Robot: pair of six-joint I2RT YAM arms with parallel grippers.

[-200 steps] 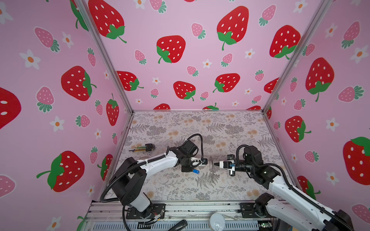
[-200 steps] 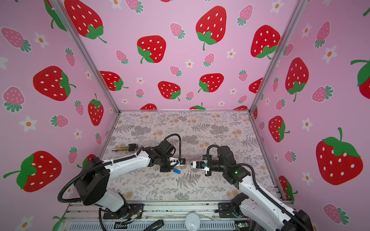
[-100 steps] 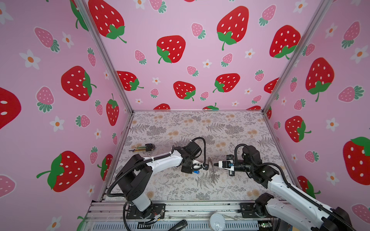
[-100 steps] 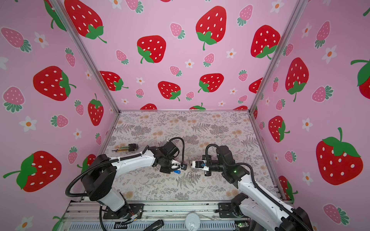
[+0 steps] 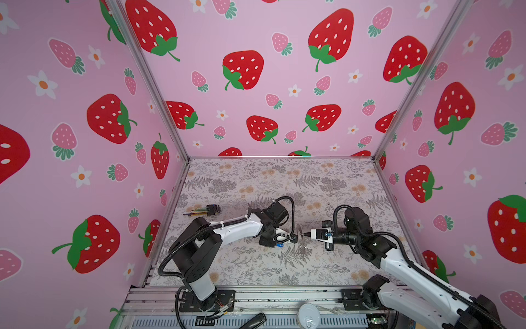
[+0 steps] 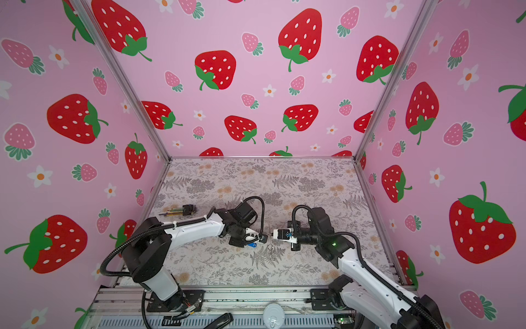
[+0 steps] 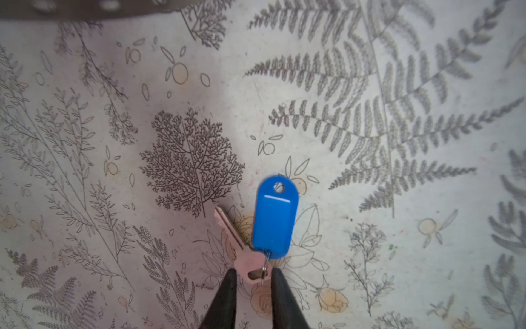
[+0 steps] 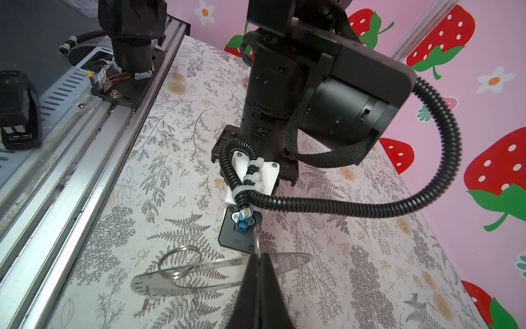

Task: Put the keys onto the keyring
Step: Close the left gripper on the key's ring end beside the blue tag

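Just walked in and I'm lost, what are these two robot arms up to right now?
The right pincer is shut on the band of the keyring, holding it out between the two arms. Facing it, the left pincer has its jaws either side of the head of the key, which carries a blue tag; whether it grips firmly is unclear. The key is not yet on the keyring.
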